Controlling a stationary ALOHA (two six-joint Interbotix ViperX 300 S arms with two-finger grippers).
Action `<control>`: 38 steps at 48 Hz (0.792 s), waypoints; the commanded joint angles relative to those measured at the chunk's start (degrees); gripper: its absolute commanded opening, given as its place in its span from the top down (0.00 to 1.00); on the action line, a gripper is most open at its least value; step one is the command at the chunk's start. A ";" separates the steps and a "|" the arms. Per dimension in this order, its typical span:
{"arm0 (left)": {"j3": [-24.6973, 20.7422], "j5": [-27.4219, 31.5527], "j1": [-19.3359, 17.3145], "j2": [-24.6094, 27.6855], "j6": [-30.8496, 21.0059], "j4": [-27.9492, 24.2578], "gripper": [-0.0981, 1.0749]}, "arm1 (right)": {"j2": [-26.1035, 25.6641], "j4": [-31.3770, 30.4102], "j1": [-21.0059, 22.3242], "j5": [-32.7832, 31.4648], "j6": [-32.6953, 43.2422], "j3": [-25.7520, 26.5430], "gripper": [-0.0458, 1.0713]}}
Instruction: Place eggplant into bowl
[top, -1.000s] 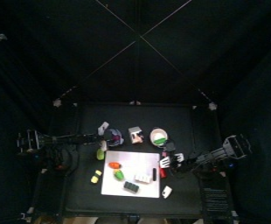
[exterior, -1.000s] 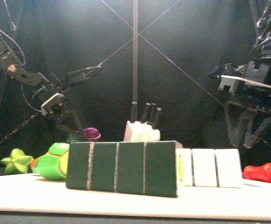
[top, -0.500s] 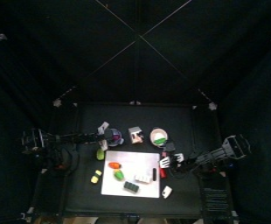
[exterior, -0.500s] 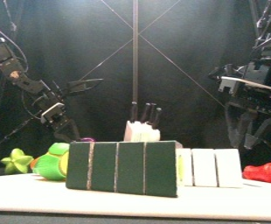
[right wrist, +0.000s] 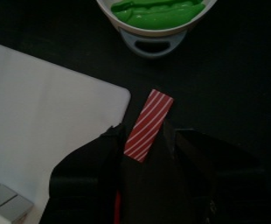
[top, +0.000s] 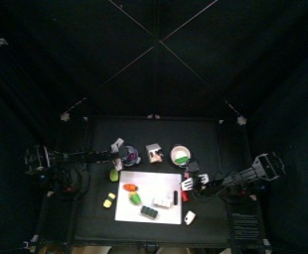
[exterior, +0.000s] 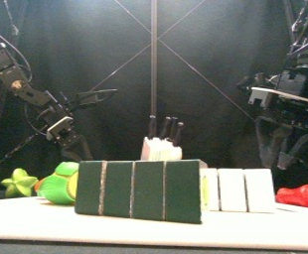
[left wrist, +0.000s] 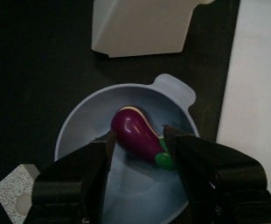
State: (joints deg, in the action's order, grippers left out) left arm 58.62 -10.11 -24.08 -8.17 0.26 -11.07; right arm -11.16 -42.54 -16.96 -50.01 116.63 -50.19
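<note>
A purple eggplant point(left wrist: 138, 133) with a green stem lies inside a pale blue-grey bowl point(left wrist: 91, 122). In the top view the bowl point(top: 127, 155) sits left of the knife block. My left gripper point(left wrist: 142, 145) is open. It hovers above the bowl, with one jaw on either side of the eggplant's stem end and apart from it. In the front view my left gripper point(exterior: 59, 127) hangs at the left. My right gripper point(right wrist: 148, 144) is open and empty over a red-and-white striped strip point(right wrist: 149, 122).
A white bowl of green food point(right wrist: 156, 17) and a white board point(right wrist: 45, 114) lie near my right gripper. A white knife block point(exterior: 164, 147), a dark green striped block point(exterior: 137, 189), white blocks point(exterior: 236, 189), green toys point(exterior: 58, 184) and a red item point(exterior: 300, 195) fill the front.
My left gripper has moved a little down in the front view. A purple tip seen beside it a second ago no longer shows there. The right arm has not moved.
</note>
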 commanded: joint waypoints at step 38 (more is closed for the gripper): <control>1.41 -9.67 0.97 -10.90 -0.18 6.59 0.19 | -2.81 -2.55 0.62 -0.44 -0.35 0.26 0.26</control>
State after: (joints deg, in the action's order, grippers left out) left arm 60.21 -17.84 -23.55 -17.23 -0.09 -5.45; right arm -12.30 -43.86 -16.70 -50.19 116.37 -50.63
